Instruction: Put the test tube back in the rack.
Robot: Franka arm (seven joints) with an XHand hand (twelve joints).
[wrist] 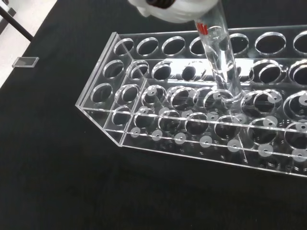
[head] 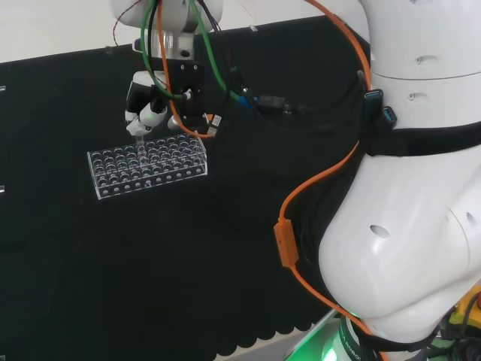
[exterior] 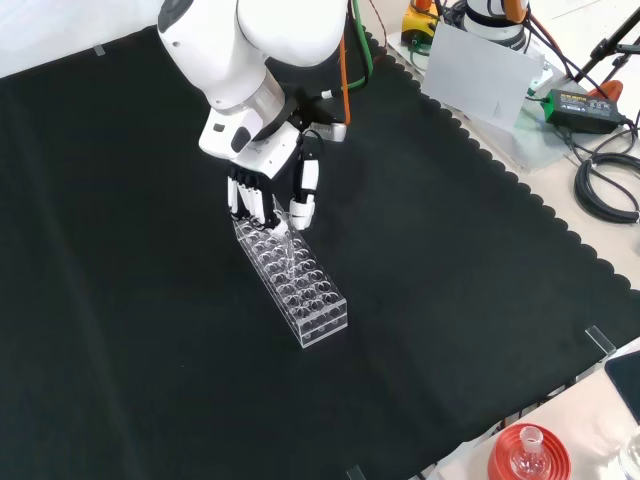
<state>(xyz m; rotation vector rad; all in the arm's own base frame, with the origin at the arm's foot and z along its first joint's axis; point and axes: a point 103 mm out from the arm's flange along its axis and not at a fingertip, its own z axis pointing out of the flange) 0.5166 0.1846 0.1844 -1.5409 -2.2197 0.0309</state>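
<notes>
Now | hand (exterior: 268, 196) over rack (exterior: 293, 279), fingers pinching tube (wrist: 221, 62) | tip entering a hole, tube tilted | risk: catches rim, jams or tips rack

No legible text or labels.

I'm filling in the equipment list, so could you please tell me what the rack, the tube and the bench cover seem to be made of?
Rack: clear, glossy, flat sheets with sharp cut edges and drilled holes, probably acrylic.
Test tube: clear, smooth and shiny with red markings; glass or plastic, the look leaves it open.
Bench cover: matt black cloth with a scalloped edge.
</notes>
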